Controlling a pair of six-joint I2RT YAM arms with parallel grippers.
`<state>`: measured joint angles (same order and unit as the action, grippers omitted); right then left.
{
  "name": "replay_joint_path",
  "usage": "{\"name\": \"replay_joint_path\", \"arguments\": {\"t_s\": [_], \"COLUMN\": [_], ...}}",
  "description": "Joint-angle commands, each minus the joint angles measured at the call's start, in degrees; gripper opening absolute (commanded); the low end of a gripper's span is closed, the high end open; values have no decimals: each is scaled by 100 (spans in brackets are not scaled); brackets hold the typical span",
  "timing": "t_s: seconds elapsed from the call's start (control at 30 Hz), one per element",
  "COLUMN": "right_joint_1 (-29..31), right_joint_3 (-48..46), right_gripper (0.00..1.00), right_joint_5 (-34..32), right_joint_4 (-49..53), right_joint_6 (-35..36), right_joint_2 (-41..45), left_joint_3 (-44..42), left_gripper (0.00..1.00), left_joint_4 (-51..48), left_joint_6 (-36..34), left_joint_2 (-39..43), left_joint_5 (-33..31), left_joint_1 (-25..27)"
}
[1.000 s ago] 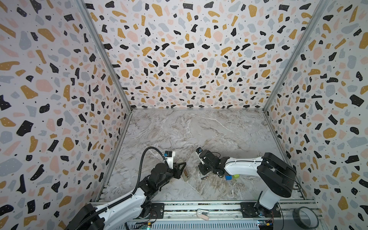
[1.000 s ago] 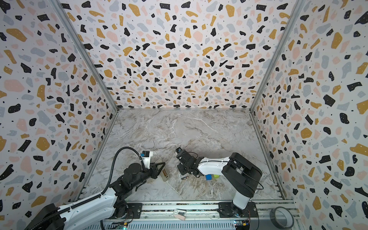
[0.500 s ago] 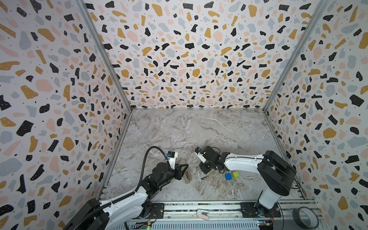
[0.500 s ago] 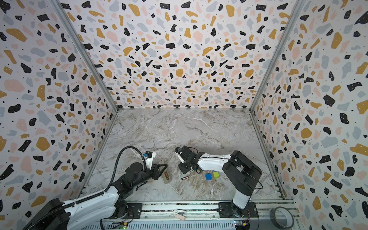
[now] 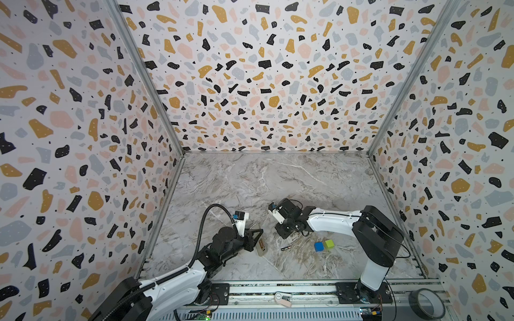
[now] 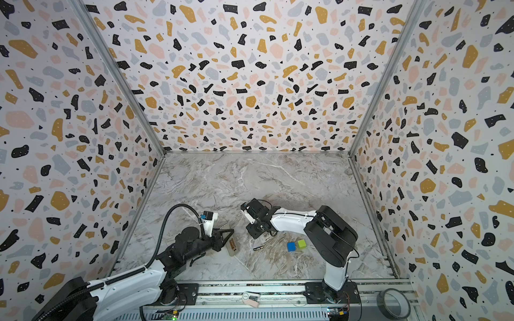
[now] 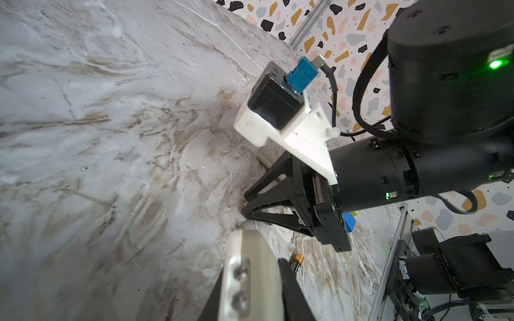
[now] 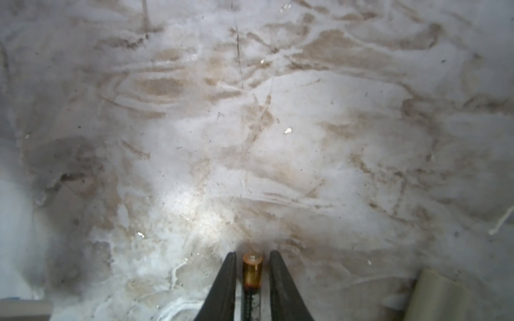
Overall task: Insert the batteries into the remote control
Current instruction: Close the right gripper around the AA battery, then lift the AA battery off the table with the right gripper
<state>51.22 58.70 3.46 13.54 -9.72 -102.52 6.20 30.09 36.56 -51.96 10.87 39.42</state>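
The white remote control (image 5: 261, 246) (image 7: 250, 275) is clamped between the fingers of my left gripper (image 5: 257, 236) (image 7: 250, 294), which is shut on it well above the table. Its recess with two metal contacts faces the left wrist camera. One black battery (image 5: 286, 248) (image 7: 295, 261) lies loose on the marble next to the remote. Another battery (image 8: 252, 271), copper end forward, sits between the fingertips of my right gripper (image 8: 252, 254) (image 5: 282, 234), low at the table. A thin gap shows on each side of it, so the jaws stand slightly open.
A blue cube (image 5: 319, 246) and a green cube (image 5: 329, 244) sit side by side right of the loose battery, below the right arm. A roll of tape (image 5: 422, 303) rests on the front rail at the right. Patterned walls enclose three sides.
The right arm has shifted back, uncovering both cubes, and its jaws have parted slightly around the battery. The left gripper with the remote has moved a little to the right.
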Motion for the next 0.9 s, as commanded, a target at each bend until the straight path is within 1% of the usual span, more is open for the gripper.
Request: {"name": "replay_joint_path", "arguments": {"t_s": [0.0, 0.37, 0.53, 0.87], "right_joint_1": [-26, 19, 66, 244], "right_joint_3": [28, 4, 27, 310], "right_gripper": [23, 18, 16, 12], "right_joint_5": [-63, -64, -181, -565], "right_joint_4": [452, 624, 731, 1109], "right_joint_6": [89, 121, 152, 318], "right_joint_2": [-48, -161, -191, -397], "left_joint_3": [-93, -127, -131, -136], "left_gripper": [0, 0, 0, 0], "left_joint_4": [298, 200, 93, 84], "left_joint_6": [-148, -201, -184, -86], "left_joint_2": [37, 141, 298, 276], "left_joint_5": [-13, -213, -347, -455], "left_joint_1": [-31, -31, -31, -29]}}
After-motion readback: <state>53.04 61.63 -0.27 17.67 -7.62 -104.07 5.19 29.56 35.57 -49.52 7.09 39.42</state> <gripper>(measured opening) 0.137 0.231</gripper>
